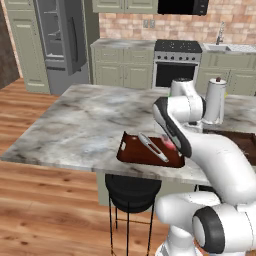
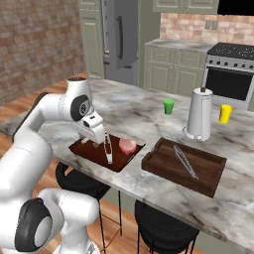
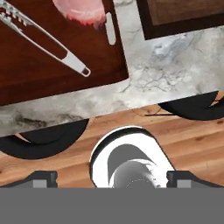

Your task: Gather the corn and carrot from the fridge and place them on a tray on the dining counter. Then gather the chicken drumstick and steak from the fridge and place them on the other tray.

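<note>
A pink steak (image 2: 127, 145) lies on the flat dark red tray (image 2: 89, 150) near the counter's front edge, beside metal tongs (image 2: 107, 148). In the hand view the steak (image 3: 83, 9) sits at the top of that tray (image 3: 43, 70). My gripper (image 2: 92, 140) hangs short of the tray, in front of the counter's front edge. It is open (image 3: 111, 178), its fingertips (image 3: 43, 178) wide apart with nothing between them. A second, walled brown tray (image 2: 207, 174) holding tongs stands to the right. Corn, carrot and drumstick are out of view.
The fridge (image 1: 60, 40) stands far back beyond the counter. A white paper towel holder, a green cup (image 2: 169, 105) and a yellow cup (image 2: 225, 113) stand behind the trays. Black stools (image 1: 131, 192) sit under the counter's front edge.
</note>
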